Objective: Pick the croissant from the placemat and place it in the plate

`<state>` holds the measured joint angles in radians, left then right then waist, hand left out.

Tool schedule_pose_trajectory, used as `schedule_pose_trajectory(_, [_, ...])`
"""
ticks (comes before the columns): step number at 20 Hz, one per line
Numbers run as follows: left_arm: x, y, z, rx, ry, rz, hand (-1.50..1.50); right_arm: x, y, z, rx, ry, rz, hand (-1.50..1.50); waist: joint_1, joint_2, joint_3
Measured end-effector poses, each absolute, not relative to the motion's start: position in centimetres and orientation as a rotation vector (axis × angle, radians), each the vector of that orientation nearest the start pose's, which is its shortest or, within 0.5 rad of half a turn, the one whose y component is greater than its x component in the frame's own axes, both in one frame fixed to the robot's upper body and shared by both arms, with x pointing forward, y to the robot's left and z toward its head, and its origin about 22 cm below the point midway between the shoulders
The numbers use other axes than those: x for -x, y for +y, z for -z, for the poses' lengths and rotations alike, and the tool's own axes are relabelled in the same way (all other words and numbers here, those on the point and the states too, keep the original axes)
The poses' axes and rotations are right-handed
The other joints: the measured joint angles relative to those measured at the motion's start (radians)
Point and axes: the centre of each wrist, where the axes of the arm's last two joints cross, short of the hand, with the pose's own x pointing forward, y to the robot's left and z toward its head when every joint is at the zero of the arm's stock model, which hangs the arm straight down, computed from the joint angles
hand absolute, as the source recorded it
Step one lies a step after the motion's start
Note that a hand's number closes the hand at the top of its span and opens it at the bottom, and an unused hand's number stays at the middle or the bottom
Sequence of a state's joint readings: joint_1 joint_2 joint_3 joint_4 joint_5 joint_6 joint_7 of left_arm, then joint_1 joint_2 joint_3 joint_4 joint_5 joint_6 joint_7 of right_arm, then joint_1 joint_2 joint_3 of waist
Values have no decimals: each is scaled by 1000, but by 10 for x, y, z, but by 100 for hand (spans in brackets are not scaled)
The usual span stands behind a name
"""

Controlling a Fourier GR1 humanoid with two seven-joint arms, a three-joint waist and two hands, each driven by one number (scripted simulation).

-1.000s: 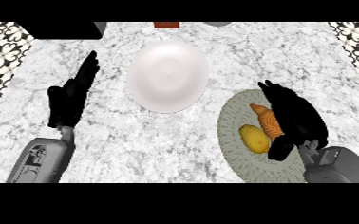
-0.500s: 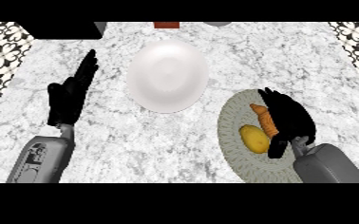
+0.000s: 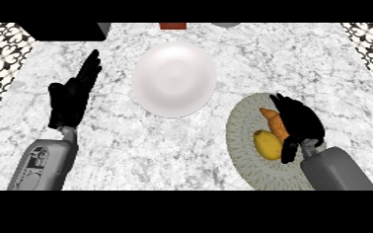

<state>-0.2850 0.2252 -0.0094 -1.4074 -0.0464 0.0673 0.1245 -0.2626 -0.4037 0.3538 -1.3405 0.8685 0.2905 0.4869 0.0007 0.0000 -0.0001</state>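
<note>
Since the earlier frame our right forearm has drawn slightly nearer and the right hand sits lower over the placemat; the yellow fruit has shifted slightly right; all else on the desk [image 3: 109, 143] is unchanged.

Item, far left: left hand [image 3: 71, 95], open, its fingers straight and pointing away, holding nothing. We judge it parked out of the working path.

Item, centre: plate [image 3: 175, 79], white, bare, the destination. It lies well apart from the croissant, to the left and farther off.

Item, right: placemat [image 3: 247, 153], round, grey-green, carrying two foods. The croissant [image 3: 273, 122] lies on its far half, not yet lifted. A yellow fruit [image 3: 267, 144] lies just beside it, nearer to us.

Item, far right: right hand [image 3: 299, 121], its fingers [image 3: 289, 150] curled down along the croissant's right flank, seemingly closing round it. We cannot tell whether they have hold of it.

We judge the grasp as under way, the carry pending.
</note>
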Motion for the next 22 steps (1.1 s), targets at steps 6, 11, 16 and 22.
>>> schedule_pose_trajectory(6, [-305,258,-46,-219,-1555,217,0,-304,-252,-4,932,-854,-1270,150,2,-2,-2])
schedule_pose_trajectory(11, [-308,263,-40,-214,-1552,217,0,-304,-252,0,964,-905,-1264,150,1,-3,-3])
schedule_pose_trajectory(16, [-306,259,-42,-213,-1559,214,0,-317,-265,-9,963,-979,-1283,150,5,0,0])
schedule_pose_trajectory(22, [-310,241,-44,-170,-1583,256,0,-368,-295,-48,818,-1182,-1366,150,57,20,4])
